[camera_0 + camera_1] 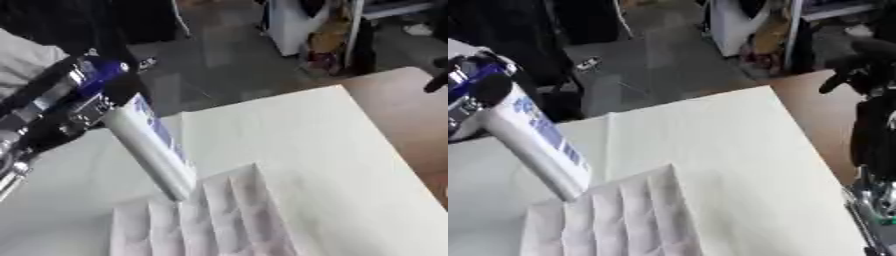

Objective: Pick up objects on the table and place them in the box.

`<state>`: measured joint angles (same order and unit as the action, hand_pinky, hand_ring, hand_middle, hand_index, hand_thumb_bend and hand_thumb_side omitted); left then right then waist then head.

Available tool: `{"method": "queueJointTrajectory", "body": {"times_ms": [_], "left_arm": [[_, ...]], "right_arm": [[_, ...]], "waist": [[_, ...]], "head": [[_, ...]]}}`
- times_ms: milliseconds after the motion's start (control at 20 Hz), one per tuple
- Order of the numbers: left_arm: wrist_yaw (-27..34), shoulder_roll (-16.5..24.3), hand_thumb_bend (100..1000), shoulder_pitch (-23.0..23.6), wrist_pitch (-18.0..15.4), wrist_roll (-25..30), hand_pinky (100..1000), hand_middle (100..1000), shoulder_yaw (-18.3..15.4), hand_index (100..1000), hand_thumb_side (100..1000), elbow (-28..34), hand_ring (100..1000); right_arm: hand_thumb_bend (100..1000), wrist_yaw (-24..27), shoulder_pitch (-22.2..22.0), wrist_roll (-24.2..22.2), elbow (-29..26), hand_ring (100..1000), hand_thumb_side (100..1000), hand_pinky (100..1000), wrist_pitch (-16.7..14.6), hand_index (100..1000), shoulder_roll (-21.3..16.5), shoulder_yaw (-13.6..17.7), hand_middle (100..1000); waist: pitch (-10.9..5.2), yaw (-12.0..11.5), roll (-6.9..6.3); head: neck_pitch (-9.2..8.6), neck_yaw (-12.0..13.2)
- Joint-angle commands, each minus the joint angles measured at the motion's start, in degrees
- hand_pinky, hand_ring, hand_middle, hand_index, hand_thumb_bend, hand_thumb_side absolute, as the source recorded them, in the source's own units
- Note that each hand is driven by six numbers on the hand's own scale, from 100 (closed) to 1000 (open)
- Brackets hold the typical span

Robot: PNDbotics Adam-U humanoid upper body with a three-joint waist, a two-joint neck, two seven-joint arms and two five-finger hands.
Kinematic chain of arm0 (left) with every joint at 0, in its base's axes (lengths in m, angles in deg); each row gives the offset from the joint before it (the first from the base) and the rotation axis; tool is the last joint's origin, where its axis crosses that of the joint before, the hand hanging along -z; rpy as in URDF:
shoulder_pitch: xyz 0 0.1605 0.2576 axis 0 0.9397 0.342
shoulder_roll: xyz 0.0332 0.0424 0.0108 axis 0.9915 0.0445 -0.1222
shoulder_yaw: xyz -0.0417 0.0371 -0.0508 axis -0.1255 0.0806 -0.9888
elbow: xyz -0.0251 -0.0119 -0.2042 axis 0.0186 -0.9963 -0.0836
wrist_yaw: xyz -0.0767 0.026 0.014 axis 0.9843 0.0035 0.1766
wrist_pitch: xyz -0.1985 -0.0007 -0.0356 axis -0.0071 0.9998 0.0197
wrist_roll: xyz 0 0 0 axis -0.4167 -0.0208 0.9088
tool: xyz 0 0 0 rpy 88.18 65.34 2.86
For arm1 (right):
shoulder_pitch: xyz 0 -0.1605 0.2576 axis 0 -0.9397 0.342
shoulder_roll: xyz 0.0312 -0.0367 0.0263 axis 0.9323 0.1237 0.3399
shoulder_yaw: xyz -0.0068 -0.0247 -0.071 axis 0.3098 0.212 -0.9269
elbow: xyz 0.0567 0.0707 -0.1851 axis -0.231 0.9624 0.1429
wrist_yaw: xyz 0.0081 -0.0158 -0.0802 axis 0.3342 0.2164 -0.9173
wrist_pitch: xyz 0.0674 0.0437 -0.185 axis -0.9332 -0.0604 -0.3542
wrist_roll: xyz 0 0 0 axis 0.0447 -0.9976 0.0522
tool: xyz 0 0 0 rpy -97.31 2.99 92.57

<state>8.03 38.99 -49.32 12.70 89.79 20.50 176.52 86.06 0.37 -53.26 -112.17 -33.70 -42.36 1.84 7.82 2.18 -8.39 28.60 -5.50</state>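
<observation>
Here, white tube (pixel 153 150) in left robot hand (pixel 74 102), tip above box (pixel 210 215).

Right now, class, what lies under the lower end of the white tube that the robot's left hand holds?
Under the white tube, held tilted by the left hand, sits the white box with its row of narrow compartments. Their insides can be seen from here.

The left hand (pixel 61 107) and its arm are black, with silver metal links and bright screws showing along the side. The right arm (pixel 877 135) is a black, rounded casing, ending low down in silver metal parts with a small green spot.
</observation>
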Motion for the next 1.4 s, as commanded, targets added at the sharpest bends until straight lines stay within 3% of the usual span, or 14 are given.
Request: {"method": "queueJointTrajectory", "body": {"times_ms": [50,650,700,800,850,900,950,1000,1150,1400], "left_arm": [[1.0,1.8,100,-0.4,-0.1,1.4,100,100,0.5,425,1000,0.0,100],[4.0,1.4,100,-0.4,0.1,5.1,100,100,2.4,469,999,-2.6,100],[4.1,1.5,100,-0.4,0.1,5.6,100,145,2.5,507,1000,-2.7,100],[4.1,1.5,359,-0.3,-0.5,7.2,100,398,2.6,705,1000,-2.7,138],[3.7,1.6,502,-0.3,-0.8,8.4,253,574,2.7,841,1000,-2.8,376],[3.0,1.7,439,-0.3,-1.1,10.2,135,492,2.8,779,1000,-2.9,265],[2.4,1.6,592,-0.3,-1.4,11.8,589,757,2.7,966,1000,-3.0,591],[1.8,1.5,609,-0.3,-1.5,13.3,678,815,2.6,1000,1000,-3.3,668],[1.1,1.0,648,-0.4,-2.1,14.4,840,924,1.8,1000,1000,-4.0,805],[1.8,0.7,672,-0.5,-2.8,11.4,889,960,1.1,1000,1000,-4.6,846]], "right_arm": [[100,0.2,0.8,-0.2,-0.9,572,951,386,0.0,695,-1.4,0.3,471],[100,0.7,1.6,-0.4,-0.9,572,948,387,-0.1,695,-1.2,0.2,472],[100,0.7,1.6,-0.4,-0.9,572,948,387,-0.1,695,-1.2,0.2,473],[100,0.8,1.6,-0.4,-0.9,572,947,387,-0.1,695,-1.2,0.2,472],[100,0.8,1.6,-0.4,-0.9,572,947,387,-0.1,695,-1.3,0.2,472],[100,0.8,1.6,-0.4,-0.9,572,947,387,-0.1,695,-1.3,0.2,473],[100,0.8,1.6,-0.4,-0.9,572,947,387,-0.1,695,-1.3,0.2,472],[100,0.8,1.6,-0.5,-0.9,572,947,387,-0.2,695,-1.3,0.2,473],[100,0.9,1.5,-0.4,-0.9,572,947,387,-0.2,695,-1.3,0.3,473],[100,0.9,1.4,-0.4,-0.9,572,947,387,-0.2,696,-1.3,0.3,473]], "waist": [[-0.96,0.2,0.25],[-0.91,0.9,-0.08],[-0.9,0.9,-0.1],[-0.9,0.9,-0.12],[-0.9,0.9,-0.13],[-0.9,0.9,-0.13],[-0.9,0.9,-0.12],[-0.9,0.9,-0.1],[-0.89,0.9,-0.06],[-0.89,0.8,-0.06]], "head": [[0.02,0.3],[0.25,-0.3],[0.24,-0.3],[0.25,-0.4],[0.26,-0.4],[0.29,-0.4],[0.3,-0.4],[0.3,-0.4],[0.36,-0.5],[0.35,-0.5]]}}
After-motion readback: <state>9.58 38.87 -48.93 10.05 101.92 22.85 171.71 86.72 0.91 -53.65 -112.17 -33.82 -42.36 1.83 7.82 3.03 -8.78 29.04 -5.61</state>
